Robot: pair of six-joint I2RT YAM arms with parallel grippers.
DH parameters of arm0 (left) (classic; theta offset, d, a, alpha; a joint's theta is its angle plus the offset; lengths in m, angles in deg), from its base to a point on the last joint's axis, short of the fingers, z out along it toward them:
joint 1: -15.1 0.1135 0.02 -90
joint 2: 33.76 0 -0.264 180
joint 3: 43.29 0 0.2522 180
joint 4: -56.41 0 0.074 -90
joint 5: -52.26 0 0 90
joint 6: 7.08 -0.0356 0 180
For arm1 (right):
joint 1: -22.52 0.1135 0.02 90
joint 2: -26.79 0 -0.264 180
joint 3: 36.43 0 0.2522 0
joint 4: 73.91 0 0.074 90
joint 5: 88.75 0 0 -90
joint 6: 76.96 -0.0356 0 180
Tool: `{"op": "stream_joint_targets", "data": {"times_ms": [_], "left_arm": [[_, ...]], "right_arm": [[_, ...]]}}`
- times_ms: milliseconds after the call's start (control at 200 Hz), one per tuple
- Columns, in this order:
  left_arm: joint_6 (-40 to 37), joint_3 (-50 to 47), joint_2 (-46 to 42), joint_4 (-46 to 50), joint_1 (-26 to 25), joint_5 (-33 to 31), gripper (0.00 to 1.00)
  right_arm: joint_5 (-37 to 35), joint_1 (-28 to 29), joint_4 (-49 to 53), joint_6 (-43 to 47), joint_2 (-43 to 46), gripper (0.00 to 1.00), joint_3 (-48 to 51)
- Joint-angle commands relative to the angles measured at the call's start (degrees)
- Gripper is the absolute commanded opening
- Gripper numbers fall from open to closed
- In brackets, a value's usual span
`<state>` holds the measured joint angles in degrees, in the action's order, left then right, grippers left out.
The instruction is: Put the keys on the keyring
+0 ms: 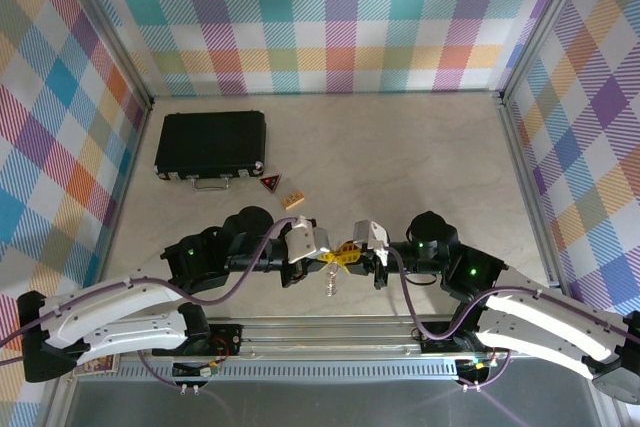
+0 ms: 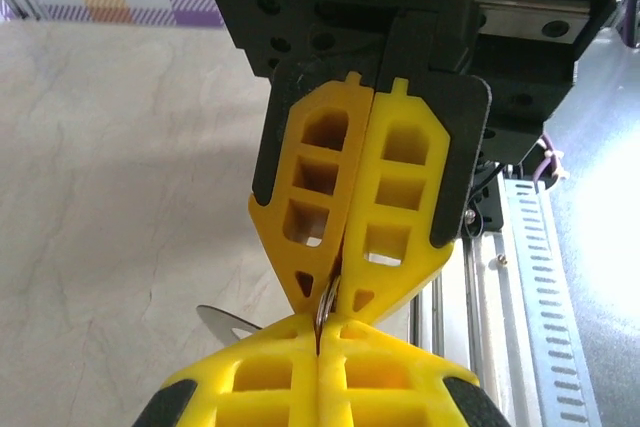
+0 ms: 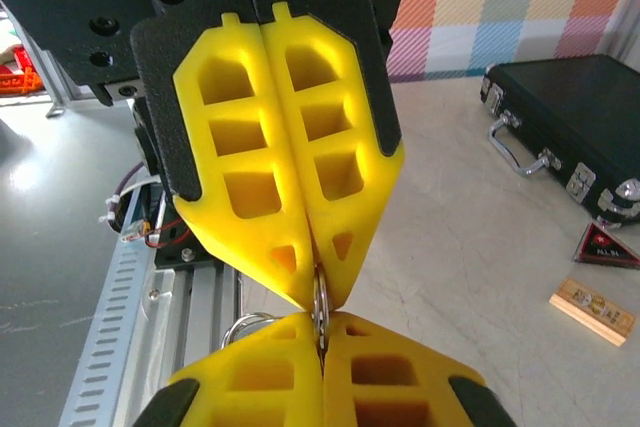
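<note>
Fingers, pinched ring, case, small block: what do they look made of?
Fingers: matte yellow plastic, likely printed; open cut-outs.
Ring: bright metal; silver glint.
Case: black, slight sheen; plastic or leatherette, unclear; shiny metal latches.
Block: probably wood; tan, matte.

I see black rectangular hard case (image 1: 211, 144), metal latches and handle, lying flat at far left of pale marbled table (image 1: 420, 157). Handle side faces near edge. Small red-and-black triangular tag (image 1: 270, 183) just beside case's near right corner. Small tan wooden block (image 1: 292, 199) slightly nearer and right of tag, close but apart as I read it. Pastel plaid walls (image 1: 320, 17) on left, far and right sides. Slotted aluminium rail (image 1: 330, 332) along near table edge.
</note>
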<state>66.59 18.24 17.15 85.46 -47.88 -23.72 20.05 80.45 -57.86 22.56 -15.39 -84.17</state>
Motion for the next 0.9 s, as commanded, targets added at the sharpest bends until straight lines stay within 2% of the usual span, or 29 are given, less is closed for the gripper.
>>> {"op": "stream_joint_targets", "data": {"times_ms": [0,210,465,760,895], "left_arm": [[3.6,-2.1,-4.2,-11.2,-0.4,2.2,0.0],[5.9,-7.1,-9.1,-17.7,-0.4,2.1,0.0],[7.8,-9.3,-8.3,-21.9,-0.4,3.4,0.0],[11.3,-12.2,-7.1,-31.9,-0.4,4.8,0.0],[11.5,-12.5,-7.1,-32.6,-0.4,4.7,0.0]], "right_arm": [[1.4,0.8,-2.9,0.5,1.5,0.09,-1.2],[1.6,0.8,-4.3,0.4,3.8,0.11,0.0],[3.6,0.8,-4.8,0.2,3.9,0.13,0.2],[4.0,0.8,-5.0,0.1,3.7,0.15,0.3],[3.7,0.8,-5.1,0.1,4.3,0.17,0.5]]}}
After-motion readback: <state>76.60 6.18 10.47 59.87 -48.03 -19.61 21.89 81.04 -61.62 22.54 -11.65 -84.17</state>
